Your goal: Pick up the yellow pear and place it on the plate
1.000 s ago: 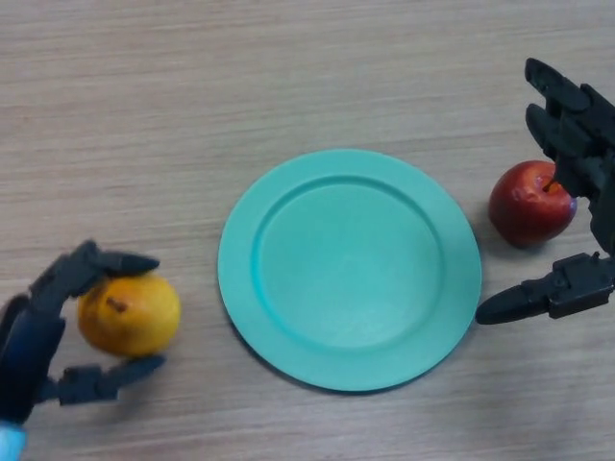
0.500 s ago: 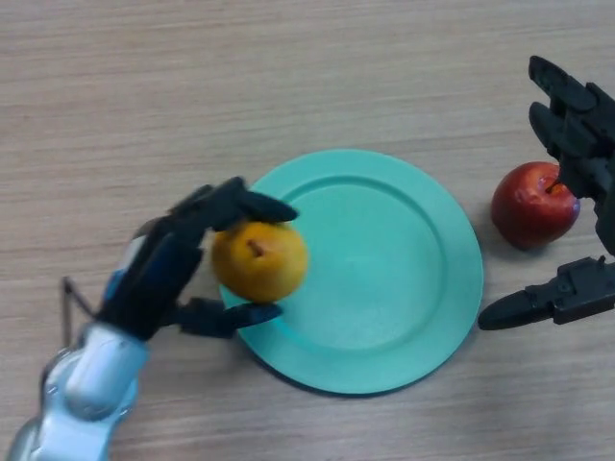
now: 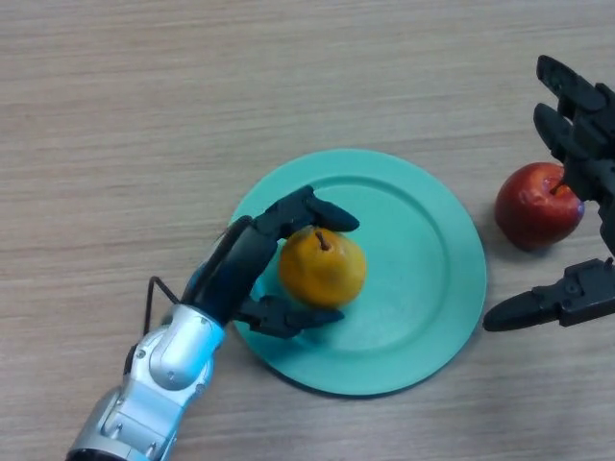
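Note:
The yellow pear (image 3: 324, 266), stem up, is over the left half of the round green plate (image 3: 423, 279). My left hand (image 3: 252, 261) reaches in from the lower left and is shut on the pear, fingers curled over its top and thumb under its near side. Whether the pear rests on the plate or hangs just above it I cannot tell. My right hand (image 3: 581, 144) stays at the right edge, open, with fingers straight above and thumb below.
A red apple (image 3: 538, 205) lies on the wooden table (image 3: 144, 115) just right of the plate, between the right hand's fingers and thumb without being held.
The left hand has carried the pear rightward from the table at the lower left, over the plate's rim, to above the plate's left half. The right hand and apple have barely shifted.

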